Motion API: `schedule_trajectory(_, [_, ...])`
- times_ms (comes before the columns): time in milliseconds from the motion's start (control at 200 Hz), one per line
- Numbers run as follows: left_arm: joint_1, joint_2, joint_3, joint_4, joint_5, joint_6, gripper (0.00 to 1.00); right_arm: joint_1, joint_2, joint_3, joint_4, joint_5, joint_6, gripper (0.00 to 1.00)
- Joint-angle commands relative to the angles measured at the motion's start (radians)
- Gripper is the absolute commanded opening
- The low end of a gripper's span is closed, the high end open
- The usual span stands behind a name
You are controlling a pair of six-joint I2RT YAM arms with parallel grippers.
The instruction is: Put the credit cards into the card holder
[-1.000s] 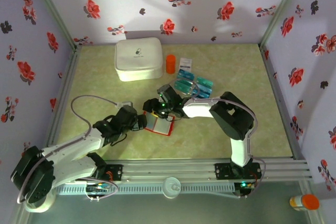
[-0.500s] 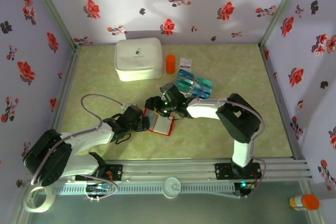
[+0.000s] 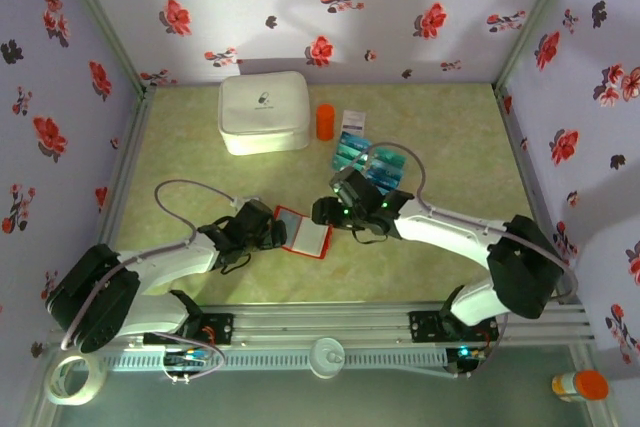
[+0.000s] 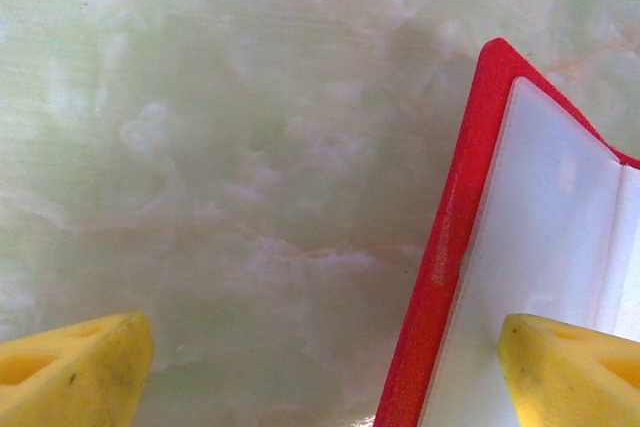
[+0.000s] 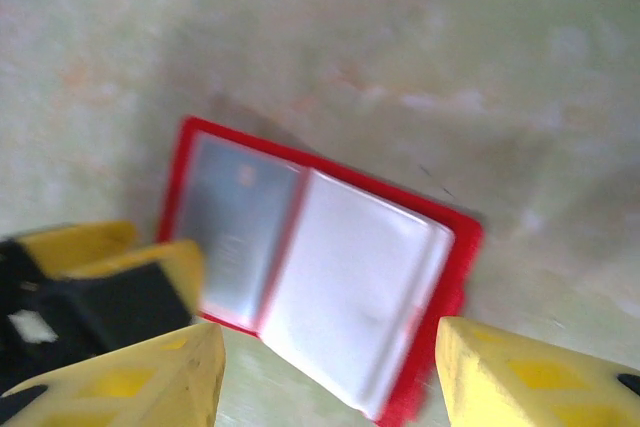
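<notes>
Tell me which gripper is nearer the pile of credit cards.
Right. The right gripper sits just on the near side of the credit cards, by the card holder's far right corner; the left gripper is farther, at its left edge.

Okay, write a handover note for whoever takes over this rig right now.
Left gripper: open, empty, one finger over the left page of the flat bright-red book-style card holder.
Right gripper: open, empty, hovering above the same holder.
Card holder: lying open on the pale green table, clear pockets up.
Teal and blue rectangular credit cards: loose cluster on the table behind the holder.
Done: holder opened; too blurred to tell whether any pocket has a card.
Left: pick up the cards and slide them into pockets.
</notes>
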Motion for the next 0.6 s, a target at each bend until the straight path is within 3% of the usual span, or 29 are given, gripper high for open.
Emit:
schedule_trajectory(0, [0.006, -0.013, 0.0, -0.002, -0.032, -0.013, 0.9, 0.033, 0.04, -0.002, -0.092, 0.076, -0.049, 0.58])
schedule_trajectory(170, [0.007, -0.008, 0.0, -0.002, -0.033, -0.013, 0.9, 0.06, 0.121, 0.02, -0.099, 0.099, -0.058, 0.57])
schedule_trajectory(270, [0.007, -0.001, 0.007, -0.001, -0.029, -0.004, 0.91, 0.059, 0.126, 0.01, -0.109, 0.14, -0.069, 0.5])
schedule_trajectory(550, [0.004, 0.027, 0.028, 0.002, -0.009, 0.013, 0.91, 0.041, 0.115, -0.035, -0.105, 0.165, -0.088, 0.04])
schedule_trajectory(600, [0.004, 0.029, 0.027, 0.004, -0.007, 0.012, 0.91, 0.035, 0.106, -0.047, -0.104, 0.17, -0.09, 0.0])
